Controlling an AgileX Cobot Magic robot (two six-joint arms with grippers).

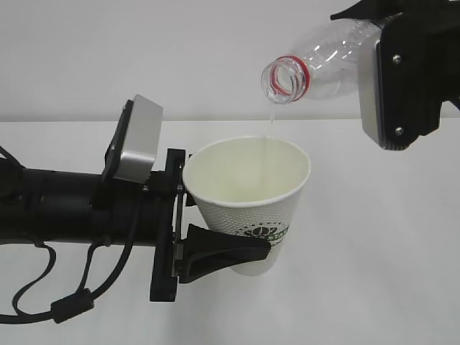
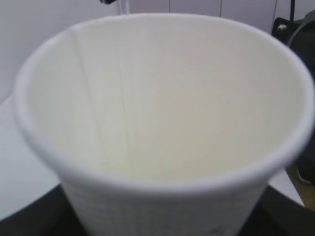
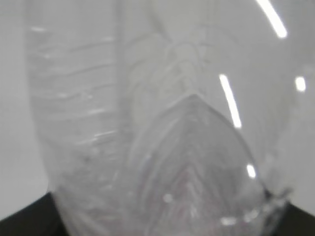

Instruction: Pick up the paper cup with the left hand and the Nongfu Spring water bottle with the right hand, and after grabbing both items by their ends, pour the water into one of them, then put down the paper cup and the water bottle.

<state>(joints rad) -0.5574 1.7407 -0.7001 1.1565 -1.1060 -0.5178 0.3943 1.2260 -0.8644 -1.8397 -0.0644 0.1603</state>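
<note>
Pouring under way: paper cup [image 1: 248, 194] gripped low by left hand [image 1: 215, 259] fingers at frame centre; Nongfu Spring water bottle [image 1: 320, 68] tilted at upper right, clamped by right hand [image 1: 402, 79]; thin water [image 1: 270, 118] stream falling. Setting both on worktop [image 1: 374, 273] still ahead.

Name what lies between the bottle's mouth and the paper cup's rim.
A thin stream of water, falling from the bottle into the paper cup; the exterior view shows it.

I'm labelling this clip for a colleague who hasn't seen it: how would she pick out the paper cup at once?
Start from the black left hand reaching in from the left, over the white table. It holds the paper cup upright by its base. It is white and tapered with a dark green logo, unlike the clear, red-ringed water bottle tilted above it.
</note>
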